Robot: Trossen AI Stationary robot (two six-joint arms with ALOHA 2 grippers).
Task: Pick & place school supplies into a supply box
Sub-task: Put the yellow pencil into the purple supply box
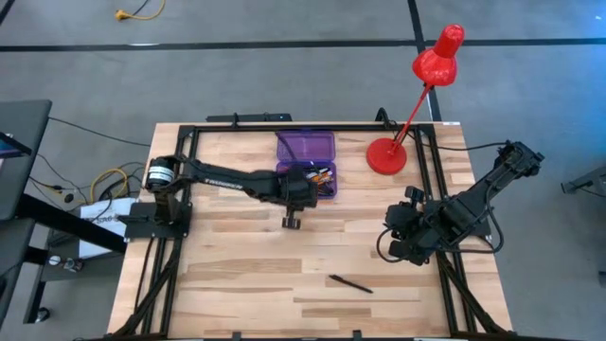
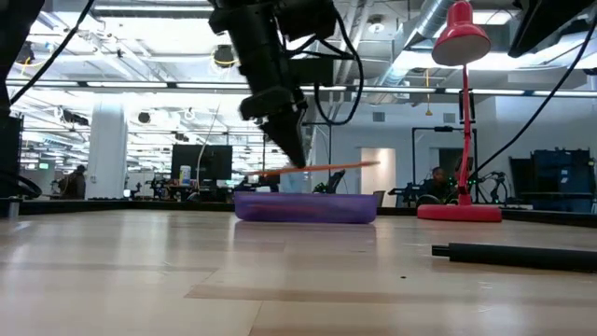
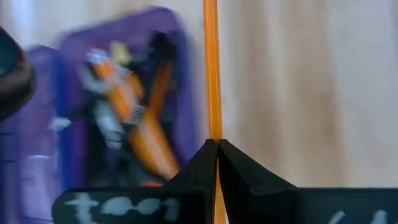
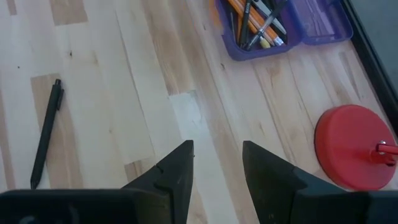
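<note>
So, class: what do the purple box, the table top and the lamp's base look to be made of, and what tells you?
Purple box: probably plastic, translucent; the wood shows through its lid.
Table top: wood, pale matt planks with visible grain and joints.
Lamp base: smooth glossy red; painted metal or plastic, the look leaves it open.

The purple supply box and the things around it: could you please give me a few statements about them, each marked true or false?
1. The left end effector is shut on an orange pencil. True.
2. The purple supply box is empty. False: pencils and pens lie in it.
3. A black pen lies on the table. True.
4. The right end effector holds the pen. False: it is open and empty.
5. The red lamp stands inside the box. False: beside it.
</note>
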